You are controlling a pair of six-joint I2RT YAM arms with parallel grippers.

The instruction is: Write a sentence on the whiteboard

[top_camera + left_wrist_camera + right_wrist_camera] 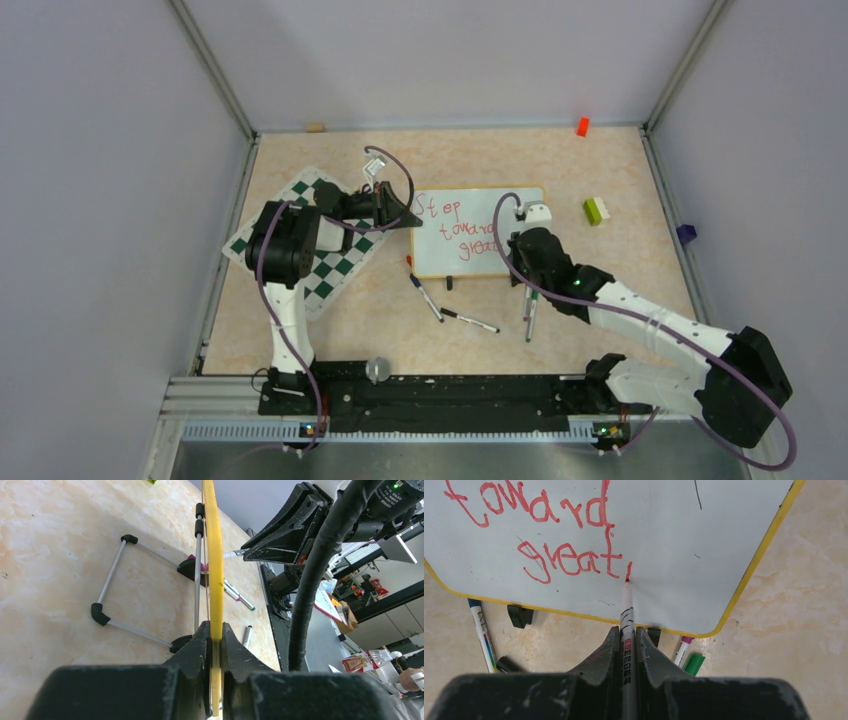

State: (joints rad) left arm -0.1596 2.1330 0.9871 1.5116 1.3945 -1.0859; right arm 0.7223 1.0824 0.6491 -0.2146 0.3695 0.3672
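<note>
The whiteboard (pixel 440 258) lies mid-table, with a thin yellow frame and black feet. The sentence (pixel 455 228) is in red in three lines, reading "Step / toward / great". My left gripper (pixel 405 215) is shut on the board's left edge; in the left wrist view its jaws (pixel 216 635) clamp the yellow frame (pixel 212 555). My right gripper (pixel 517 237) is over the board's right part. In the right wrist view it (pixel 627 632) is shut on a red marker (pixel 627 610), whose tip touches the board (pixel 704 540) just right of "great" (pixel 574 562).
A green-and-white chessboard mat (pixel 320 275) lies under the left arm. Loose markers (pixel 427 297) (pixel 470 320) (pixel 530 318) lie in front of the board. A green-white block (pixel 596 210), a red block (pixel 582 126) and a purple item (pixel 685 233) are to the right.
</note>
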